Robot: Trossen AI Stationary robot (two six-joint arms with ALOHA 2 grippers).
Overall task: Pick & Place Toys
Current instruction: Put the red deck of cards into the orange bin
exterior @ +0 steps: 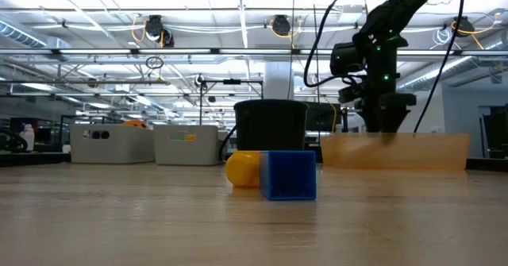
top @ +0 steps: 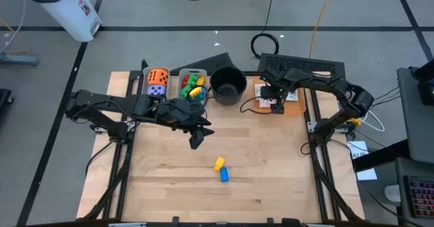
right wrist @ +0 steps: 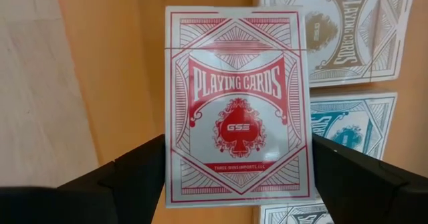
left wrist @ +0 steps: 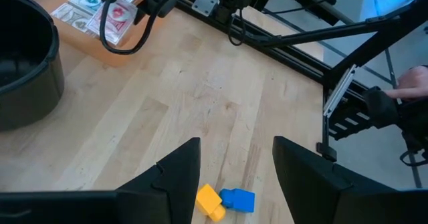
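Overhead, I see a pale wooden table (top: 258, 179) on a grey floor, with a white cylinder (top: 64, 9) standing off its far left corner. At the back edge, one grey bin (top: 156, 82) holds the orange die (top: 158, 76) and purple die (top: 156, 89); the next bin (top: 192, 85) holds mixed coloured blocks (top: 192, 87); then comes the round black pot (top: 228, 85). My left gripper (top: 196, 138) hovers with fingers spread above the yellow block (top: 219, 163) and blue block (top: 224, 175), which touch mid-table. My right gripper (right wrist: 237, 158) pinches a red playing card box (right wrist: 238, 110) over the orange tray (top: 294, 95), beside other card boxes (right wrist: 334, 30).
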